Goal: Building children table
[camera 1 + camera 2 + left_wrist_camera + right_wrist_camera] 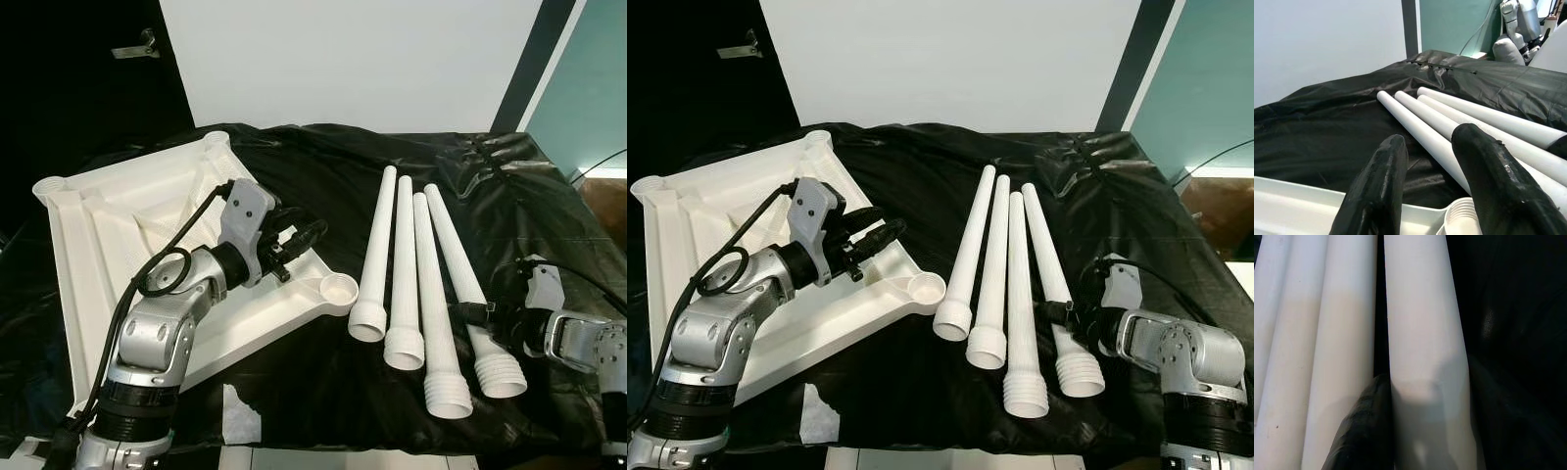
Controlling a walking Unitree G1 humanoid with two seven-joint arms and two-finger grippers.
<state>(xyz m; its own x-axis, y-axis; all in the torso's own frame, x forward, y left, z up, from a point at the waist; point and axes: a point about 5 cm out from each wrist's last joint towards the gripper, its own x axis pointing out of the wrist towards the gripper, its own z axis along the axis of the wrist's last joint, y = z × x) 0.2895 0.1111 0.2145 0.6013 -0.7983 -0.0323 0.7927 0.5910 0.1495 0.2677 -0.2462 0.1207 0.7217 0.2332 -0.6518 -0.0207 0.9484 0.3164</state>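
A white children's table top lies upside down on the left of a black sheet, with a round corner socket facing the legs. Several white legs lie side by side to its right, threaded ends toward me. My left gripper hovers open and empty over the top's right edge, just behind that socket. My right gripper is low at the rightmost leg, close to its threaded end. In the right wrist view one black finger presses against this leg.
The black sheet covers the whole work surface, creased at the back right. A scrap of white paper lies by the front edge. A white wall stands behind, with a dark door on the left.
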